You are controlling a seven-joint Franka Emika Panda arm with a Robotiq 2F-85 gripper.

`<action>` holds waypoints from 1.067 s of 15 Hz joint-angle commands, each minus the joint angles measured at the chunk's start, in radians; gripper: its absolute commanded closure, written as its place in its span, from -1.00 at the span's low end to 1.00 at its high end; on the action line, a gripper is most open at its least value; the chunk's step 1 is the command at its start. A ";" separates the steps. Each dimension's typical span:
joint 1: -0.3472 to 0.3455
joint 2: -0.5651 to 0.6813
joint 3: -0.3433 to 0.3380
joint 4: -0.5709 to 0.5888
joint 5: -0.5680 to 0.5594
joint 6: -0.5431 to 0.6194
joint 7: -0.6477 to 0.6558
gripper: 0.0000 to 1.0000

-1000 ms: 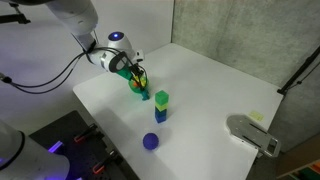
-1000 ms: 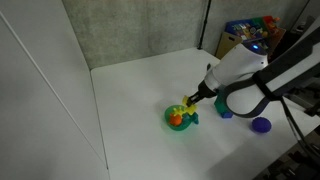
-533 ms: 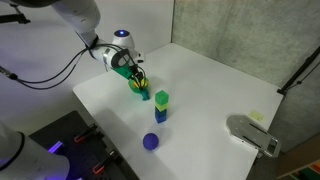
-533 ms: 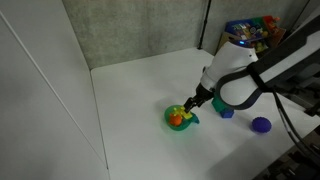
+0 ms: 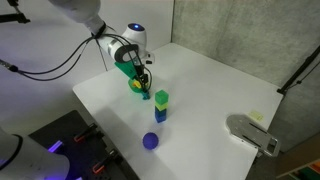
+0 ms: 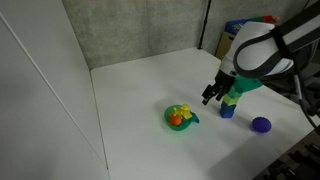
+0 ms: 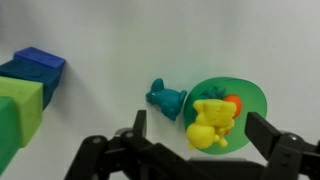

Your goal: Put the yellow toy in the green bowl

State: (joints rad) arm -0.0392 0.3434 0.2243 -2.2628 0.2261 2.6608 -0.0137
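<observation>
The yellow toy [image 7: 208, 122] lies in the green bowl [image 7: 256, 98], next to a small orange piece [image 7: 233, 102]. In an exterior view the yellow toy [image 6: 180, 111] rests in the green bowl [image 6: 170, 121] as well. My gripper [image 7: 198, 124] hangs up and to one side of the bowl, open, its two dark fingers [image 7: 139, 124] wide apart with nothing between them. Seen from outside, the gripper [image 6: 210, 97] is up and off to one side of the bowl, and it hovers over the table beside the bowl [image 5: 136, 88] as the gripper [image 5: 144, 75].
A teal toy [image 7: 166, 99] lies on the white table just beside the bowl. A green cube on a blue cube [image 5: 161, 105] stands close by, and a blue-purple ball [image 5: 150, 141] lies further along. A grey device [image 5: 251, 133] sits near the table edge.
The jaws went from shut on the yellow toy to wide open, leaving it in the bowl. The gripper has since risen and drawn away from the bowl.
</observation>
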 commanded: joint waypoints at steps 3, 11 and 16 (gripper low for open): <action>-0.004 -0.287 -0.112 -0.106 -0.018 -0.232 0.022 -1.00; -0.017 -0.541 -0.232 -0.085 -0.217 -0.642 0.055 -1.00; -0.008 -0.561 -0.247 -0.083 -0.233 -0.684 0.034 -1.00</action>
State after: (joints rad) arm -0.0534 -0.2177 -0.0161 -2.3467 -0.0056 1.9774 0.0201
